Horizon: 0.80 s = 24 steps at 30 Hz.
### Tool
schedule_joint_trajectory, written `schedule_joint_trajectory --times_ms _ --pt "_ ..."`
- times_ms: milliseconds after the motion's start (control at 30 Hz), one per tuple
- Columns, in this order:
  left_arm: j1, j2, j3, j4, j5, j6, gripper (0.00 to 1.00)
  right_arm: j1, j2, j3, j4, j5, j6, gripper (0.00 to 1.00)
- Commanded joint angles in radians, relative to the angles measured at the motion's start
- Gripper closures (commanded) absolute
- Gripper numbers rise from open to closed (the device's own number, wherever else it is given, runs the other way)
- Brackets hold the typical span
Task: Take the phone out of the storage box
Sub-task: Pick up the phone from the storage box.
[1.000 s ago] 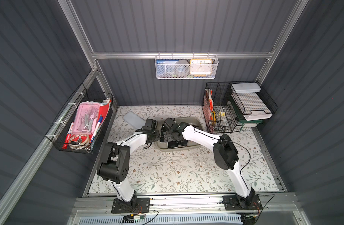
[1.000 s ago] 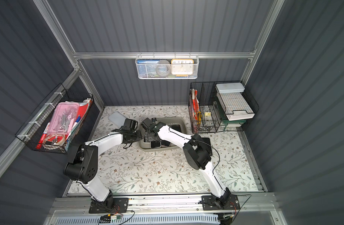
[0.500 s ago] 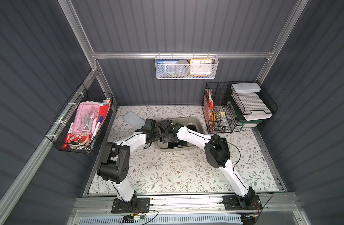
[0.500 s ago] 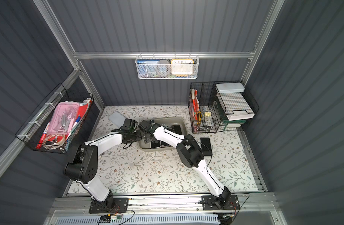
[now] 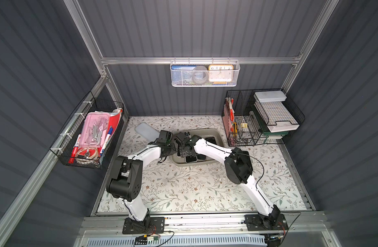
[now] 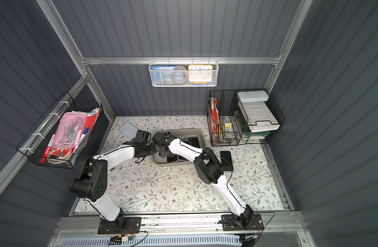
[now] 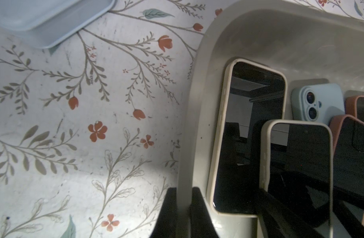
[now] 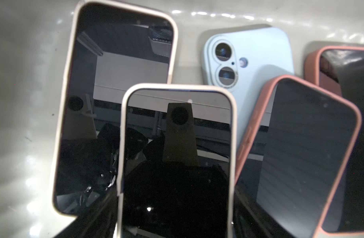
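Clamping box [image 7: 199, 82] rim with left gripper [image 7: 184, 192], straddling centre-frame phone [image 8: 177, 154] with right gripper [image 5: 183, 149], can't tell if gripped; slick, stiff, fragile glass, so pinch case [image 8: 123, 144] long edges.

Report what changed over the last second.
The right arm's elbow swung toward the left arm, uncovering the black phone on the table; the right pincer edged the same way inside the storage box and now straddles a cream-cased phone. Nothing visibly grabbed or released. The left pincer stayed clamped on the box rim; box unmoved.
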Motion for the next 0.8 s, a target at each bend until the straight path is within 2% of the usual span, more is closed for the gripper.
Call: schedule_joint_trajectory --times_ms 0,133,233,333,367,533,767 --pt "0.021 0.0 -0.014 0.013 -0.031 -0.01 1.0 -0.005 0.023 -0.007 -0.05 -0.012 -0.008 0.05" --pt "0.021 0.0 -0.012 0.011 -0.031 -0.009 1.0 -0.006 0.033 -0.007 -0.064 0.011 -0.007 0.06" --pt "0.021 -0.002 -0.012 0.012 -0.032 -0.01 1.0 -0.008 0.038 -0.009 -0.062 0.007 -0.002 0.18" --pt "0.021 0.0 -0.012 0.011 -0.033 -0.009 1.0 -0.009 0.03 -0.01 -0.055 0.004 0.005 0.36" --pt "0.021 0.0 -0.013 0.011 -0.032 -0.009 1.0 -0.009 0.024 -0.01 -0.05 0.004 0.007 0.39" --pt "0.021 0.004 -0.011 0.011 -0.034 -0.009 1.0 -0.014 -0.032 -0.019 -0.01 0.016 -0.004 0.4" --pt "0.022 0.004 -0.01 0.009 -0.037 -0.006 1.0 -0.048 -0.181 -0.054 0.03 0.017 -0.035 0.43"
